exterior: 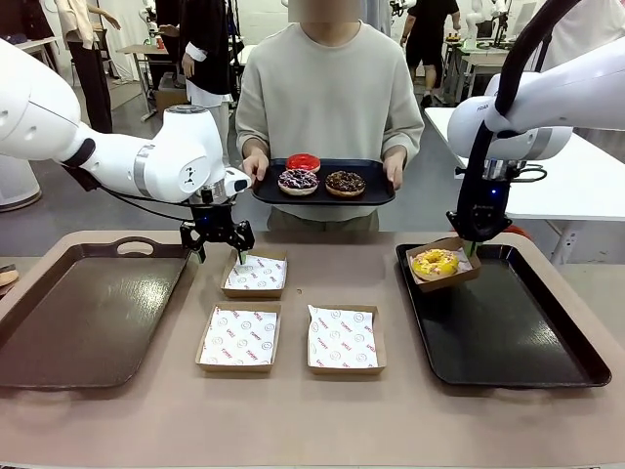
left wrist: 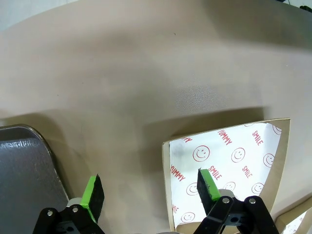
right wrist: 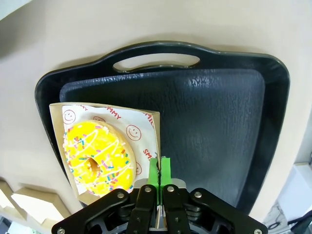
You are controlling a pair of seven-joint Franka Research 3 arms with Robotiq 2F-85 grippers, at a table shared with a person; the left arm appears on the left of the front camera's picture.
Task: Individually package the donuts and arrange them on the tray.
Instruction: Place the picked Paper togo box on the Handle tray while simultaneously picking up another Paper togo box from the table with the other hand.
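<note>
Over on the left, the brown tray sits on the table. Just past it the left gripper hangs low with its jaws spread wide and nothing between them: one finger over the paper lining of the back box, the other above bare table between that box and the brown tray. Two more lined boxes wait nearer us, the front-left box and the front-right box.

Across the table, a person holds up a dark serving tray in both hands, carrying the red donut at the back, the purple donut and the chocolate donut in front.

On the right, the right gripper is pinched tight on the edge of the filled box. The yellow donut lies inside it. That box is tilted at the far left corner of the black tray, overhanging the rim.
</note>
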